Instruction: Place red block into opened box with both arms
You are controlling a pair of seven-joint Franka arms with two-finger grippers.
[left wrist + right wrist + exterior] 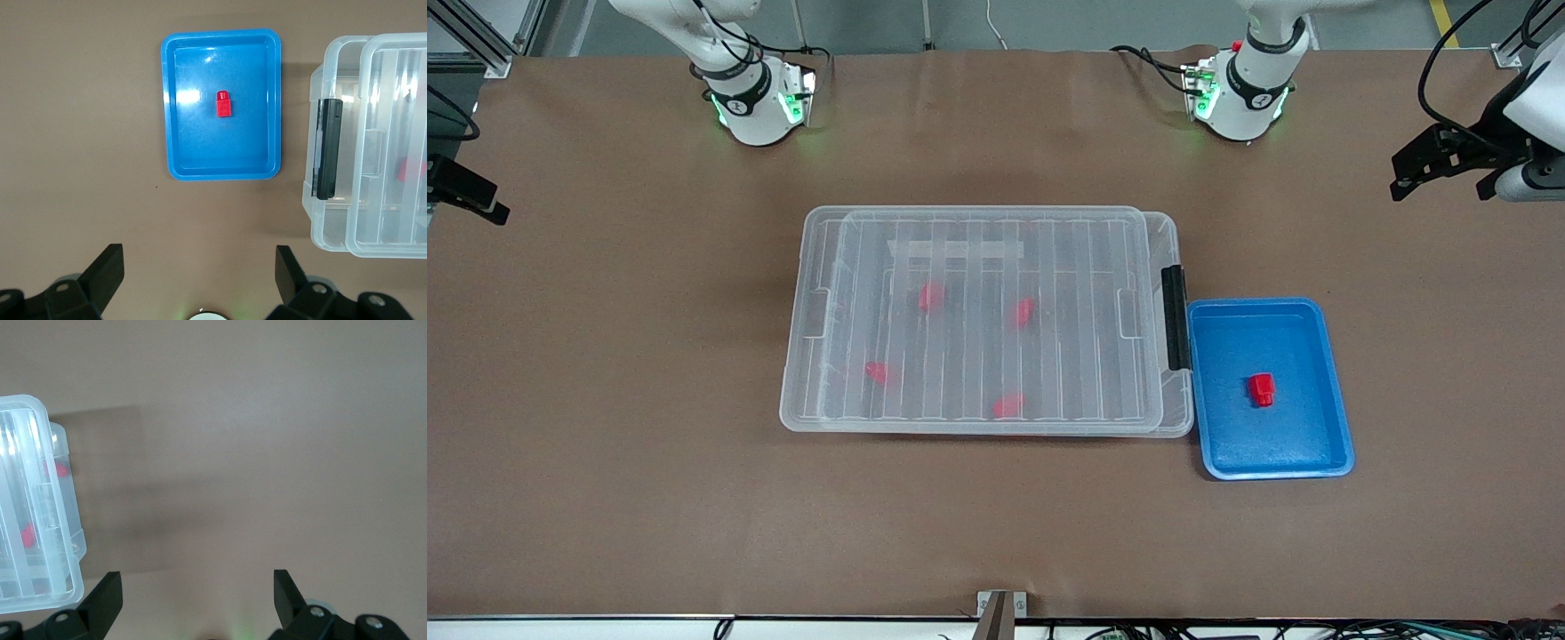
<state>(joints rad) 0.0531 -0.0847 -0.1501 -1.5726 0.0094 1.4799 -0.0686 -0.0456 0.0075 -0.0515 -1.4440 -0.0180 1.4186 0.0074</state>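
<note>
On the table: you have the box [987, 320] in the middle and a blue tray [1272, 388] just beside its latch end, toward the left arm's end of the table.
Block place: the red block [1261, 388] lies alone in the tray, near its middle, touching no wall.
Block look: bright red, boxy, with a narrower stub at one end; it shows plainly in the left wrist view [223, 104].
Block handling: you can judge it light, stiff and smooth plastic, so it may slip or twist if pinched off-centre.
Block hold: take it across the wider boxy body, not the stub, coming straight down; the tray floor around it leaves room for both fingers.
Box look: clear plastic, with a ribbed see-through lid [996, 311] lying on top, shifted a little askew, and a black latch [1175, 317] at the tray end.
Box contents: four like red pieces [931, 296] show through the lid.
Box handling: the lid looks thin and flexible; you likely need it lifted clear before the block can go in.
Left tool [200, 273]: spread wide, holding nothing, high over the table beside the tray.
Right tool [197, 593]: spread wide, holding nothing, over bare table by the box's other short end.
</note>
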